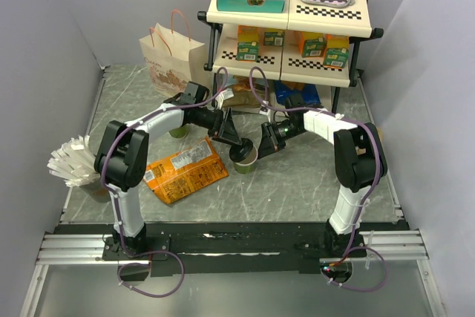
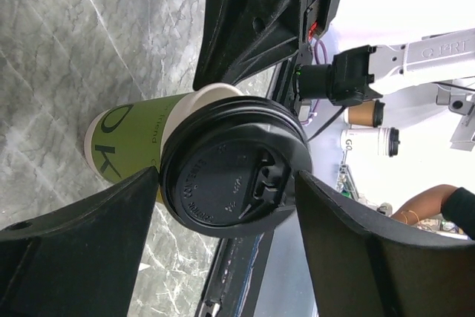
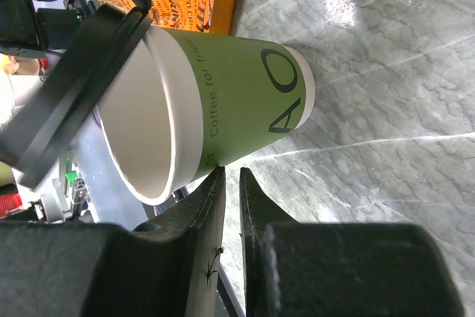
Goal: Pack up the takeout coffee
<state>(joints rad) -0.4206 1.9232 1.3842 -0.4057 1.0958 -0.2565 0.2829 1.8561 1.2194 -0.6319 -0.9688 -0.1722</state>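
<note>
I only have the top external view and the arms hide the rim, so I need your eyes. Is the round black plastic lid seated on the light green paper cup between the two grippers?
Observer: No. In the right wrist view the round black plastic lid is tilted. One edge is near the rim of the light green paper cup, and the other is lifted well clear of the open mouth.
Operator: What holds the lid?
Observer: The left gripper does, clamped across the lid's opposite edges.
Operator: And the right arm?
Observer: The right gripper has its jaws almost together, and its fingertips look to be against the outside of the cup.
</note>
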